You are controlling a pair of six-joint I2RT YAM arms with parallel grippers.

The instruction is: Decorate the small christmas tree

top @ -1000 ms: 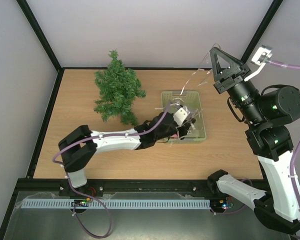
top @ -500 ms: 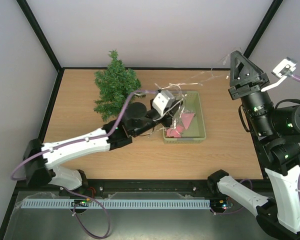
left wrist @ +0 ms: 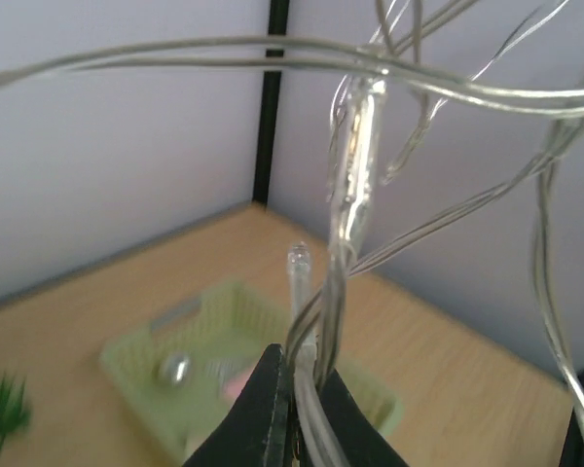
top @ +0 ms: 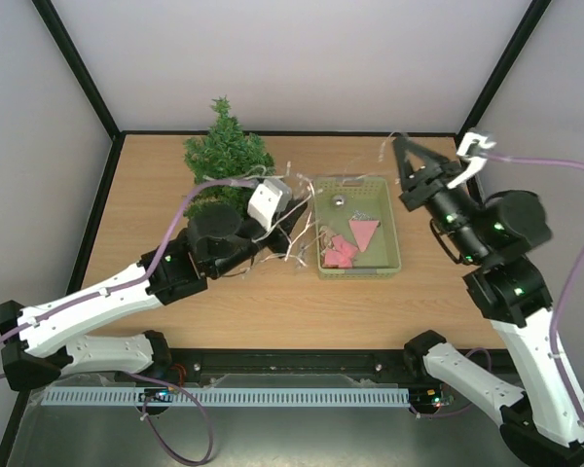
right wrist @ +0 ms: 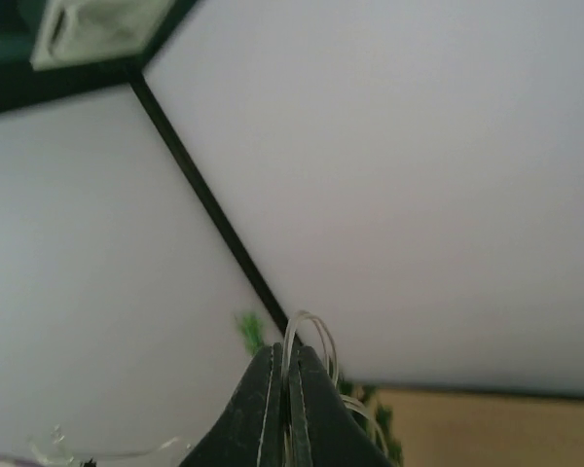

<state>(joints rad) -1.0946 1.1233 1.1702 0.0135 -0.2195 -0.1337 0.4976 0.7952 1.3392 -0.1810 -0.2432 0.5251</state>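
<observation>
The wooden worktop [top: 146,195] fills the enclosure floor. At its back left the small christmas tree [top: 226,156] seems to stand upright, long axis rising off the wood and tip showing against the back wall. Its lower branches are hidden behind the left arm.

Right of the tree sits the pale green basket [top: 358,273]. A light string [left wrist: 358,136] of clear wire stretches in loops over the basket between the two arms.

The left claw [left wrist: 294,375] is clamped tight on a bundle of those wires, held above the wood between tree and basket. The right claw [right wrist: 287,355] is pinched closed on a loop of the same string, up near the basket's far right corner.

A second ago the left claw was down in the basket; it has since pulled out toward the tree. The right claw has dropped lower and nearer the basket.

In the basket lie pink ornaments [top: 363,230] and a silver ball [top: 339,200].
</observation>
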